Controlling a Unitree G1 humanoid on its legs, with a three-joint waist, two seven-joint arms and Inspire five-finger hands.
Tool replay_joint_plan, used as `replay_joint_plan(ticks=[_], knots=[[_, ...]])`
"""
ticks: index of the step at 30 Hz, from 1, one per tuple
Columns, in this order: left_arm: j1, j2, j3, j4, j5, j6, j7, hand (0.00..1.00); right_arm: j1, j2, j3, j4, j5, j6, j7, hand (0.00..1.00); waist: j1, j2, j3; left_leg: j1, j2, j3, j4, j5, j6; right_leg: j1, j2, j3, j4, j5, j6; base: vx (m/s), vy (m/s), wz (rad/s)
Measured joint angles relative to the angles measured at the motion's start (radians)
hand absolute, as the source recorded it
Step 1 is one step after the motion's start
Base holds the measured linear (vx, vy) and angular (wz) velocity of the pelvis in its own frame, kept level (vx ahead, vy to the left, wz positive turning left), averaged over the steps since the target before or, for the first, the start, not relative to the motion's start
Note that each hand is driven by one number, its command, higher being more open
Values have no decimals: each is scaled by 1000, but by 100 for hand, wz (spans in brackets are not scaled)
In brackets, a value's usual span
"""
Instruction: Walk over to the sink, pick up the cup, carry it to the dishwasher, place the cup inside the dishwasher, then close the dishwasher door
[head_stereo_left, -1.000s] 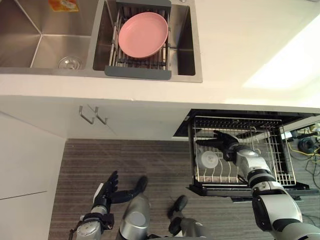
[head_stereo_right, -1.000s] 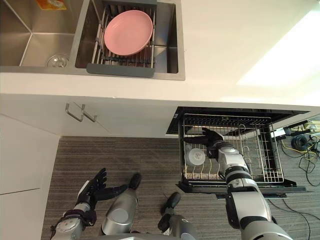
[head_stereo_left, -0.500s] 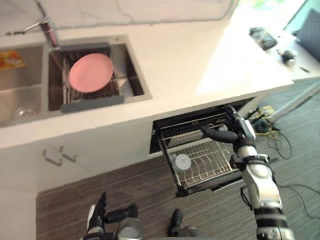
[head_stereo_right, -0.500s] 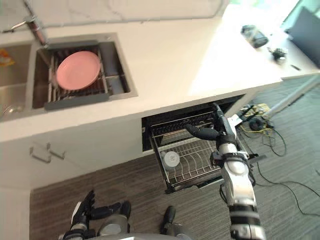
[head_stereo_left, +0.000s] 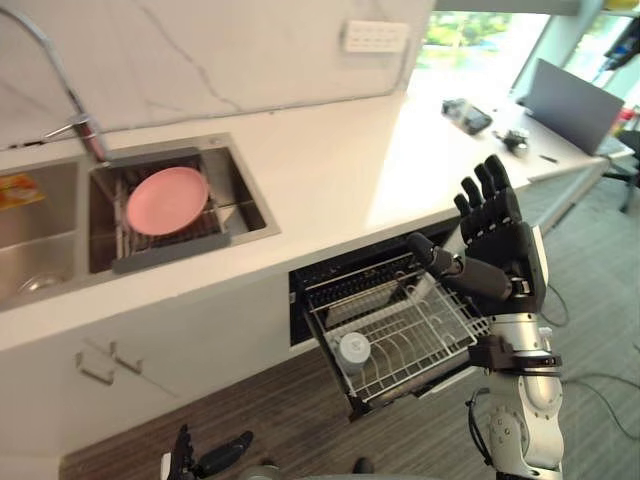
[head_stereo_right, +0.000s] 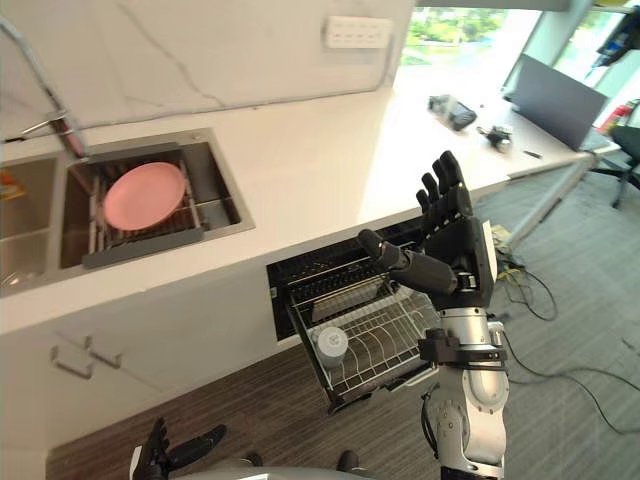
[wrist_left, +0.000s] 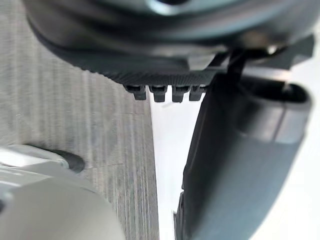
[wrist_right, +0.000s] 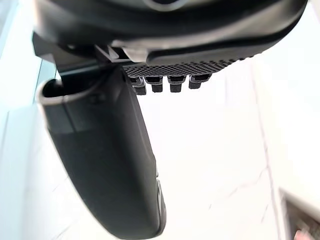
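Observation:
A white cup (head_stereo_left: 353, 349) stands in the wire rack (head_stereo_left: 420, 335) of the dishwasher drawer, which is pulled out from under the white counter. My right hand (head_stereo_left: 495, 242) is raised high in front of the counter edge, above the rack, open with fingers straight up and thumb stretched toward the left; it holds nothing. My left hand (head_stereo_left: 187, 459) hangs low at the bottom edge over the striped floor, fingers spread and open. In the right wrist view the thumb (wrist_right: 115, 160) stands out against the pale wall.
A steel double sink (head_stereo_left: 60, 235) lies at the left with a pink plate (head_stereo_left: 165, 199) on a drain rack and a tap (head_stereo_left: 80, 120) behind. Small items and a laptop (head_stereo_left: 565, 95) lie on the far right counter. Cabinet handles (head_stereo_left: 97, 362) sit below the sink.
The camera has tilted up, bringing the wall and far counter into view. My right hand has lifted out of the rack to above counter height. The cup stays in the rack.

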Motion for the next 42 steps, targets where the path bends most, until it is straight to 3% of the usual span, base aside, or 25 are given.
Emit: replay_joint_plan(ticks=[1,2,3,4,5,6,10,14,15,16,17,18,19,20,22,25,31,42], knots=[[2,2,-4,9,23,-6,-6,100,-31,-37,-6,10,0,-4,-5,100,-3,4,2,-6,41,119,-5,-1,10,9,-4,-74,0,-2,-4,-87,-96,118],[1,4,-6,19,27,-6,-10,100,-42,-57,-11,18,0,-11,-8,100,-4,1,0,-3,52,169,-16,-1,19,13,-15,-111,-1,-4,-7,-35,34,133],[-15,22,-10,45,29,-7,-13,100,-60,-85,-41,36,0,-24,-16,100,-5,-6,2,-15,70,282,42,-13,41,16,-50,-167,0,-16,-15,-7,111,133],[-19,17,-19,69,37,-6,-15,100,-78,-109,-75,67,10,-30,-32,100,-9,12,7,-19,93,391,137,-13,51,32,-65,-214,11,-19,0,34,188,132],[-15,7,-22,80,43,-5,-17,100,-78,-120,-91,80,23,-30,-41,100,-14,33,2,-1,96,423,141,19,58,39,-62,-236,22,-19,15,32,218,161],[-6,-2,-38,86,109,4,-25,100,-69,-106,-137,129,52,-37,-70,100,-41,66,-8,62,49,411,-19,49,6,61,-81,-299,54,-36,31,30,200,119],[-22,30,-86,100,196,28,-34,100,-29,-63,-130,158,63,-36,-102,100,-50,60,-4,146,-25,373,-218,138,27,40,-156,-312,199,-91,35,-13,160,57],[-75,62,-111,171,232,46,-40,100,22,-53,-119,139,45,-38,-111,100,-89,43,7,163,-56,348,-234,123,53,-30,-257,-247,440,-112,23,3,126,21],[-76,68,-117,172,233,46,-46,100,29,-48,-117,134,33,-40,-111,100,-92,39,10,165,-60,345,-234,121,57,-47,-267,-209,474,-114,6,69,101,21],[-80,85,-130,171,234,48,-57,100,41,-32,-117,129,26,-44,-111,100,-113,34,17,174,-64,322,-230,121,58,-96,-254,-57,544,-134,-54,72,26,52],[-90,107,-149,175,231,61,-72,100,69,-16,-117,120,26,-44,-117,100,-142,23,26,176,-57,286,-227,119,62,-111,-186,97,549,-180,-5,79,-3,67],[-94,117,-158,183,226,64,-78,100,86,-11,-118,112,26,-44,-120,100,-149,22,28,176,-55,271,-226,120,61,-112,-153,145,532,-196,8,79,-47,69],[-103,131,-161,202,201,71,-93,100,112,-4,-118,91,26,-43,-131,100,-151,3,19,179,-62,264,-228,127,48,-112,-110,182,461,-191,1,92,-63,23],[-112,133,-161,216,177,85,-100,100,108,-7,-123,81,27,-43,-131,100,-143,-11,9,186,-70,271,-228,128,50,-90,-105,173,405,-196,-6,106,-55,2],[-120,134,-162,219,167,87,-107,100,100,-7,-126,62,29,-43,-127,100,-141,-11,10,182,-73,276,-228,129,50,-50,-92,195,314,-194,-5,113,-44,-11],[-121,130,-154,232,139,88,-115,100,95,-6,-158,50,41,-25,-120,100,-144,-9,12,184,-70,276,-230,125,41,16,-76,195,188,-169,36,84,-71,-1],[-107,104,-88,231,101,85,-142,100,129,35,-175,-39,78,3,-107,100,-138,-4,11,207,-50,319,-235,107,20,33,-59,226,168,-164,44,19,-31,-20],[-88,63,-10,233,-50,82,-167,100,184,76,-153,-86,77,7,-59,100,-127,11,0,211,-47,322,-235,107,20,35,-58,224,168,-155,44,-4,-2,-1]])
